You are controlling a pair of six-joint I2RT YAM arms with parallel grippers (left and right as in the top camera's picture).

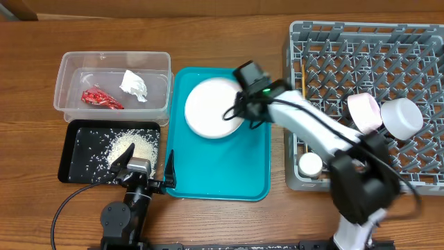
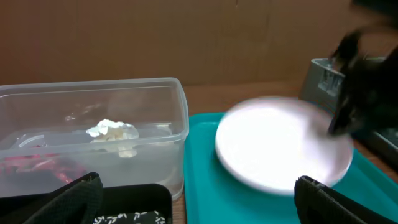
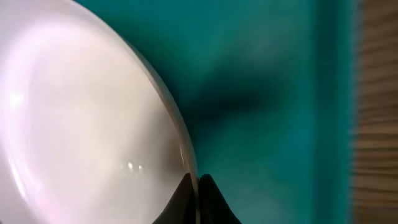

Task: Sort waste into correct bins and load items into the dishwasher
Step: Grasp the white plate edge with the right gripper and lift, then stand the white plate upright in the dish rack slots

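The white round plate (image 1: 210, 107) is over the teal tray (image 1: 222, 173). My right gripper (image 1: 240, 113) is shut on its right rim; the right wrist view shows both fingers (image 3: 198, 182) pinching the plate's edge (image 3: 93, 124). The plate is blurred in the left wrist view (image 2: 280, 146). My left gripper (image 1: 144, 165) is open and empty, raised between the black tray (image 1: 69, 156) and the teal tray. The clear tub (image 1: 69, 62) holds the red wrapper (image 1: 101, 98) and the white tissue (image 1: 134, 85). Rice grains (image 1: 130, 146) lie in the black tray.
The grey dish rack (image 1: 298, 42) stands at the right. It holds a pink bowl (image 1: 364, 111), a white bowl (image 1: 402, 118), a small cup (image 1: 310, 164) and chopsticks (image 1: 303, 78). My right arm reaches from the rack across the teal tray.
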